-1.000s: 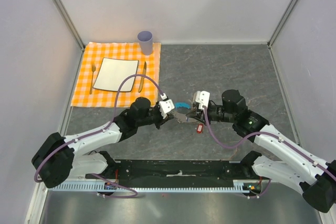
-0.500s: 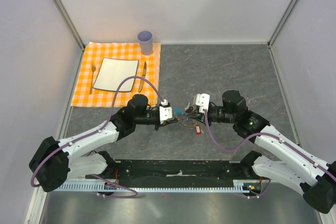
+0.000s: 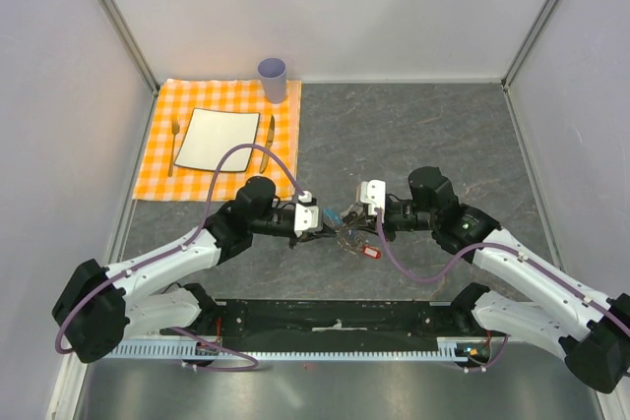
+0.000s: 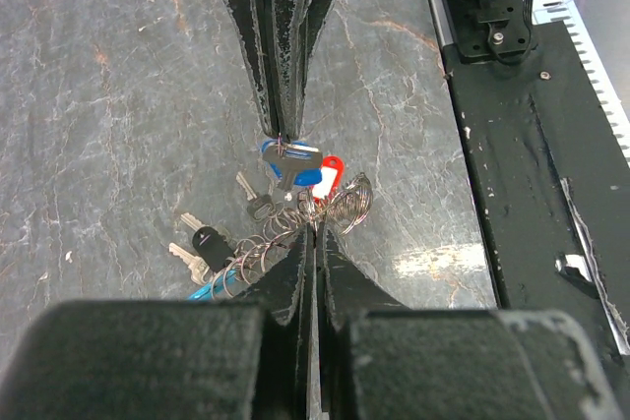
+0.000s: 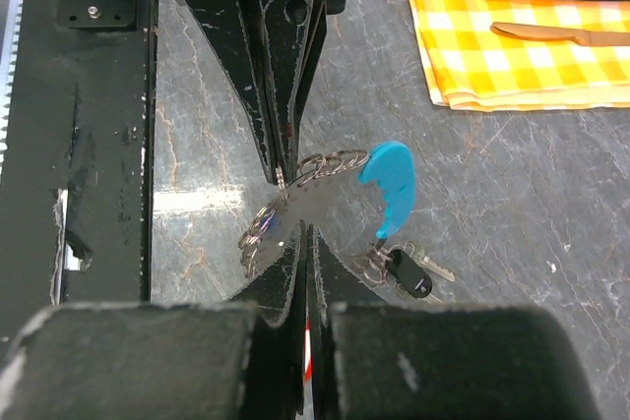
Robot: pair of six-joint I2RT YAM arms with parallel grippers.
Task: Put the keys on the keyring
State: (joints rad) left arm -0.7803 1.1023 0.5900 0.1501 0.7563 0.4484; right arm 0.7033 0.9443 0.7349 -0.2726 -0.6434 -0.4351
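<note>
My white-and-black left arm [image 3: 167, 263] reaches fwd & inward from its base, elbow low, its black two-finger left gripper [image 3: 328, 218] pointing right. My matching right arm [image 3: 522, 268] mirrors it, right gripper [image 3: 356, 215] pointing left. The tips meet nose to nose midway btwn my bases, almost touching. Both jaw pairs are pressed tight. Left fingers [image 4: 295, 272] nip the silver chain keyring w/ cyan clasp [image 5: 390, 182]; right fingers [image 5: 281, 277] nip a tiny silver key [image 4: 292, 158].

On my screen the keyring [image 5: 390, 182] shows a bright cyan clasp on silver chain, the keys [image 4: 291, 160] silver with red and blue tags, the placemat [image 3: 157, 159] orange-and-white check, plate [image 3: 217, 139] white, cup [image 3: 273, 78] lilac, table [image 3: 423, 130] veined grey
</note>
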